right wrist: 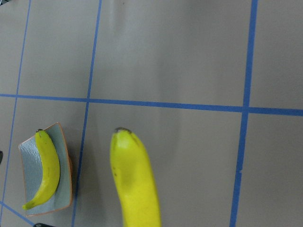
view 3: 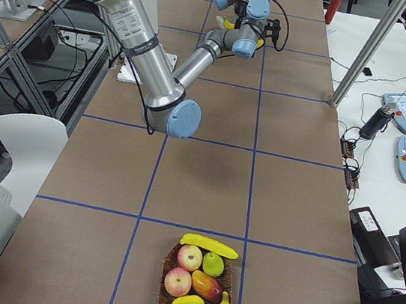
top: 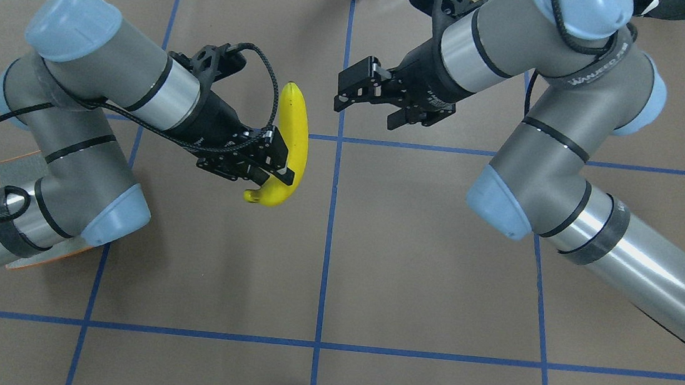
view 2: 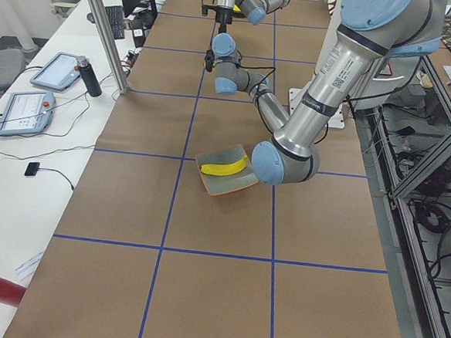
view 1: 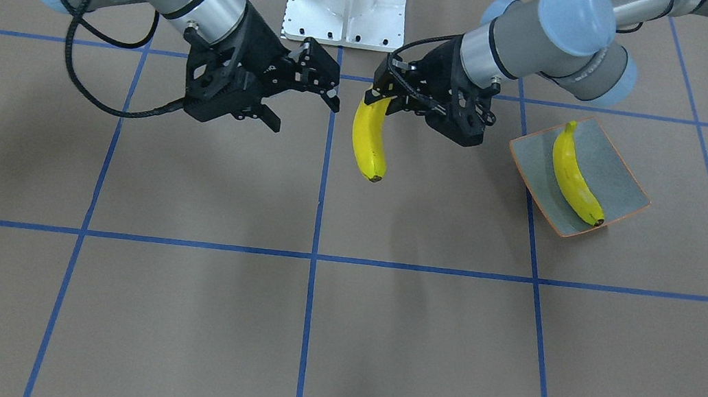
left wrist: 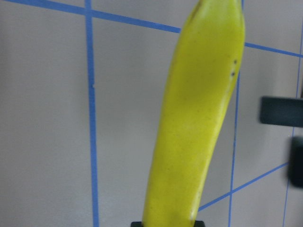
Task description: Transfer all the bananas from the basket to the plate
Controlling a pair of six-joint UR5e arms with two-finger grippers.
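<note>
Banana (view 1: 369,138) pinched near its stem by my left pincer (view 1: 382,95), hanging clear of the tabletop (view 1: 416,346) for carrying to the plate (view 1: 614,169); right pincer (view 1: 302,112) spread

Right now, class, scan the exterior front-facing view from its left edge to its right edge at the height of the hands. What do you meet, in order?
right hand, open → hanging banana, gripped at its top by the left hand → plate, with a second banana lying on it
</note>
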